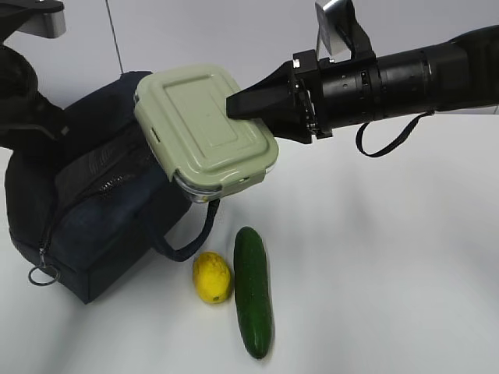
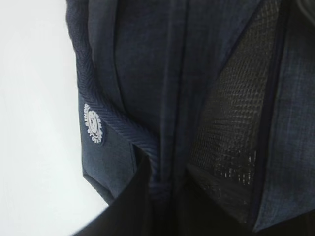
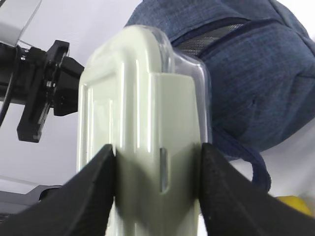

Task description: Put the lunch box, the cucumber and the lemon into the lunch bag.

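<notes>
My right gripper (image 1: 234,105) is shut on the lunch box (image 1: 207,128), sage-green lid facing the camera, and holds it tilted in the air above the right end of the navy lunch bag (image 1: 86,202). In the right wrist view the fingers (image 3: 93,191) clamp the box (image 3: 147,113) on both sides, with the bag (image 3: 246,83) behind it. My left gripper (image 2: 165,196) is shut on a handle strap of the bag (image 2: 147,64), near its white logo (image 2: 93,123). The lemon (image 1: 212,276) and cucumber (image 1: 253,290) lie side by side on the table in front of the bag.
A loop handle (image 1: 187,245) hangs down the bag's front toward the lemon. The zipper's ring pull (image 1: 43,275) hangs at the bag's lower left corner. Black mesh (image 2: 231,123) shows beside the bag's seam. The left arm (image 1: 27,109) stands behind the bag's left end.
</notes>
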You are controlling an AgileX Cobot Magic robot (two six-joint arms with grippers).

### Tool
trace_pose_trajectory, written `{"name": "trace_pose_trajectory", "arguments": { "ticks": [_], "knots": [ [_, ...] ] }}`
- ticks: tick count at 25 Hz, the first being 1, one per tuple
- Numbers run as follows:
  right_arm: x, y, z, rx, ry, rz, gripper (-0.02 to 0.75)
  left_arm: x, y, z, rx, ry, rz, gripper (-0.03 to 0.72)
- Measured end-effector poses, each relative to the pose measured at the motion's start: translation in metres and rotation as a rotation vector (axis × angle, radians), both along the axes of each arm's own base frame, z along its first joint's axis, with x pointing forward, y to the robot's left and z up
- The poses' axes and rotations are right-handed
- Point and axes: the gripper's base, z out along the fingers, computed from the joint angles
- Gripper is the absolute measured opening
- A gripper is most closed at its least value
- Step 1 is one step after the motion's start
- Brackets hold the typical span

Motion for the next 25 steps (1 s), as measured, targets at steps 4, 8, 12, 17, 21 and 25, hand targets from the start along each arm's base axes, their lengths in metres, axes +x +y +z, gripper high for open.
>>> {"name": "trace_pose_trajectory", "arguments": {
  "ticks": [4,8,12,17,21,25],
  "knots": [
    [0.000,0.000,0.000,-0.002,0.000,0.003,0.382,-0.001,-0.001,0.000,-0.006,0.003,0.012,0.008],
    [-0.001,0.000,-0.002,-0.025,-0.003,0.017,0.382,-0.001,-0.002,0.000,-0.009,0.004,0.014,0.008],
    [-0.002,-0.001,-0.004,-0.050,-0.008,0.031,0.382,-0.001,-0.003,0.000,-0.031,0.011,0.019,0.008],
    [-0.003,0.001,-0.008,-0.063,0.002,0.045,0.382,-0.001,-0.004,0.000,-0.043,0.014,0.021,0.008],
    [-0.001,0.010,-0.027,-0.068,0.057,0.070,0.382,-0.001,-0.005,0.000,-0.047,0.016,0.023,0.008],
    [-0.003,0.024,-0.042,-0.076,0.094,0.102,0.382,-0.001,-0.005,0.000,-0.048,0.016,0.023,0.007]
  ]
}}
